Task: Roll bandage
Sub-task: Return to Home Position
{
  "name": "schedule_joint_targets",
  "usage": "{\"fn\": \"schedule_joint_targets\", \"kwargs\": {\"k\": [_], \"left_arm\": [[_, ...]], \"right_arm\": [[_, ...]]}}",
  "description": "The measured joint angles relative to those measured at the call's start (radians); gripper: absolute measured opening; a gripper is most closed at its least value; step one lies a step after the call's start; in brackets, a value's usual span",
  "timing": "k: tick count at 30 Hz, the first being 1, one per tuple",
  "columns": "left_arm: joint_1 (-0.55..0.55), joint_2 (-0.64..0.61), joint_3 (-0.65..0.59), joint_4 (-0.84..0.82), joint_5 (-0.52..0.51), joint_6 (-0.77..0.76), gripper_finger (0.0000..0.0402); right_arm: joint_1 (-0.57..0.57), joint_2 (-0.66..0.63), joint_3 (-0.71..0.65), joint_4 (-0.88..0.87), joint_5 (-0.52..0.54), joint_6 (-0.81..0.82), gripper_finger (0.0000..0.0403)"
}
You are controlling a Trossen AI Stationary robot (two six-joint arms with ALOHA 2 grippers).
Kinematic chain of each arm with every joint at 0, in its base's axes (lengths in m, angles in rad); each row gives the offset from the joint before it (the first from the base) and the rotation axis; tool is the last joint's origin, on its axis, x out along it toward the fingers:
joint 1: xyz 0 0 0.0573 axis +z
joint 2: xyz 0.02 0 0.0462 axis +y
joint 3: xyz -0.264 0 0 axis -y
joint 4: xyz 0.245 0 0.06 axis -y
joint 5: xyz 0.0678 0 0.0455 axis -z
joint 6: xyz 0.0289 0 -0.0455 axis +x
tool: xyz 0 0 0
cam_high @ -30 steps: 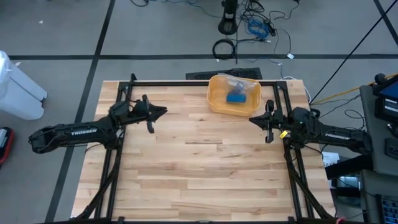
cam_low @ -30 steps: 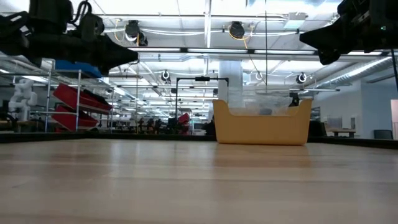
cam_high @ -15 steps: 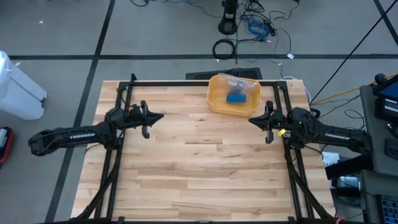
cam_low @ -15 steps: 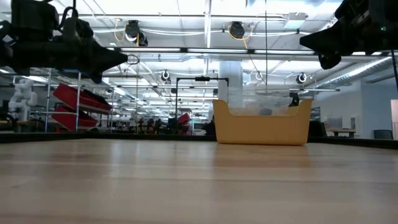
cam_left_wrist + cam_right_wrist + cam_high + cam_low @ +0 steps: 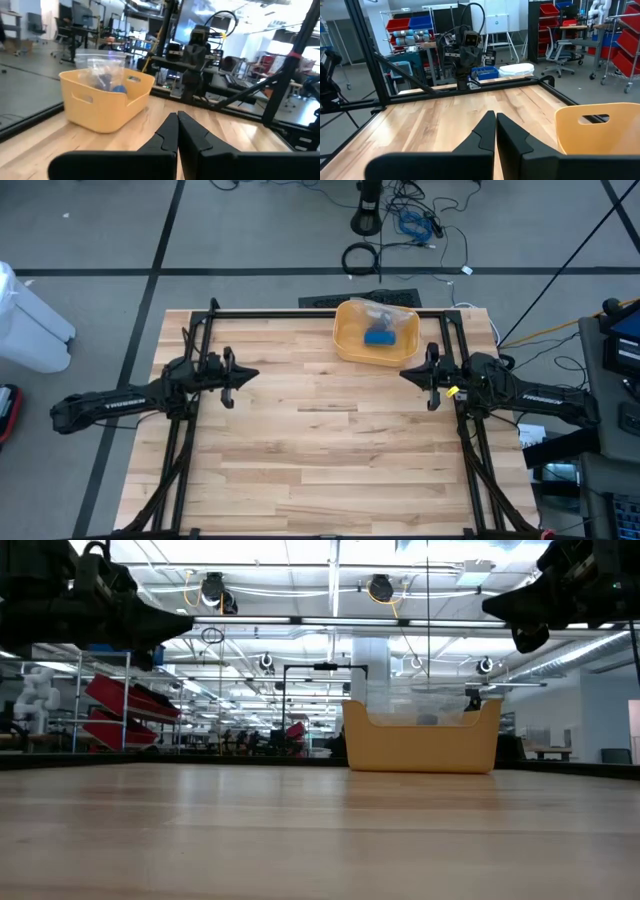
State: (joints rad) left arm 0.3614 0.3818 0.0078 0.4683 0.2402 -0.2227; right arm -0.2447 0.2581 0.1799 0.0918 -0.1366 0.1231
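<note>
I note the left claw (image 5: pixel 252 372) clenched on nothing over the left side of the bench (image 5: pixel 320 442), the blue bandage (image 5: pixel 379 337) in its zip bag (image 5: pixel 388 314) inside the yellow bin (image 5: pixel 350 352) at the far edge, and the right claw (image 5: pixel 404 372) clenched empty near it.

This is a robotics lab in an open industrial hall. Ceiling strip lights (image 5: pixel 300 590) run overhead, and racks of red bins (image 5: pixel 120 698) and office chairs (image 5: pixel 561 50) stand beyond. Loose cables (image 5: pixel 415 220) lie on the grey floor. A black frame (image 5: pixel 270 313) surrounds the wooden surface (image 5: pixel 320 450).
</note>
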Motion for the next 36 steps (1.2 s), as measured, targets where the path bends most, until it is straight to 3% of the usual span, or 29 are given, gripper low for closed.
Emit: {"fn": "schedule_joint_targets", "kwargs": {"k": [10,17,27,32,36], "left_arm": [[0.0,-0.269,0.007,-0.276,-0.074,0.037,0.0004],[0.0,-0.377,0.009,-0.404,-0.123,0.055,0.0003],[-0.004,-0.381,0.009,-0.468,-0.135,0.108,0.0003],[-0.004,-0.382,0.009,-0.468,-0.134,0.138,0.0003],[-0.004,-0.382,0.01,-0.469,-0.131,0.169,0.0003]], "right_arm": [[0.0,0.0,0.0,-0.013,-0.001,0.004,0.0],[0.0,0.0,0.0,-0.013,-0.128,0.004,0.0],[-0.003,-0.014,0.0,0.007,-0.06,-0.014,0.0],[0.009,-0.022,0.0,0.011,0.046,0.026,0.0],[0.038,0.002,-0.06,0.122,0.086,0.004,0.0]]}}
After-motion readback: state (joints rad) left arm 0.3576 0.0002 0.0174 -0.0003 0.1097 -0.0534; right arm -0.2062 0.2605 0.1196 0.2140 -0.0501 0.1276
